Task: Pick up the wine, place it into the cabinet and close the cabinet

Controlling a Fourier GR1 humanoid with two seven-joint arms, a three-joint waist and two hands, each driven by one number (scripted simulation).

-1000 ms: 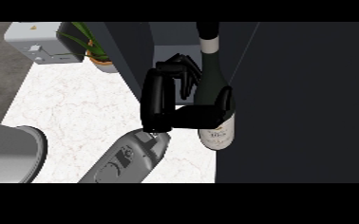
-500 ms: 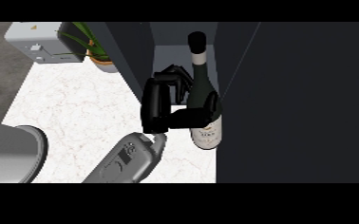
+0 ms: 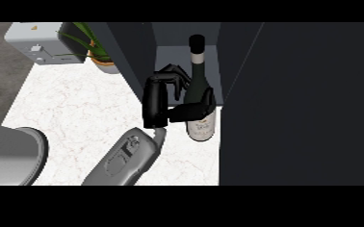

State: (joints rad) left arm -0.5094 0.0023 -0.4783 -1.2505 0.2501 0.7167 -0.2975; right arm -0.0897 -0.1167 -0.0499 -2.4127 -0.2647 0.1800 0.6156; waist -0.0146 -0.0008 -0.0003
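My left hand [image 3: 158,101] is grasping the wine bottle [image 3: 202,129]. The fingers [image 3: 175,75] are curling round its far side and the thumb [image 3: 190,110] is crossing its near side, just above the pale label. The palm is sitting against the bottle's left flank. My forearm [image 3: 122,159] is coming in from the lower edge, angling up and right to the wrist.

The bottle is showing neck-up in the view. Its black cap is lying over the cabinet [image 3: 132,53] and its open compartment [image 3: 171,57]. Its lower end is showing over the white desk [image 3: 78,106], just in front of the compartment's front edge. I cannot tell if the base is touching the desk. Nothing else is showing inside the compartment.

The compartment is narrow. The cabinet's dark left wall is sitting just beside my fingers, and a tall dark panel [image 3: 292,101] is running close along the bottle's right side. I cannot tell whether that panel is the door or the cabinet body. Open desk is lying to the left of my forearm.

A potted plant [image 3: 99,60] is standing against the cabinet's left wall, with a grey box [image 3: 35,43] beside it at the far-left corner. A grey round object [image 3: 18,156] is showing at the lower left edge, well apart from my hand.
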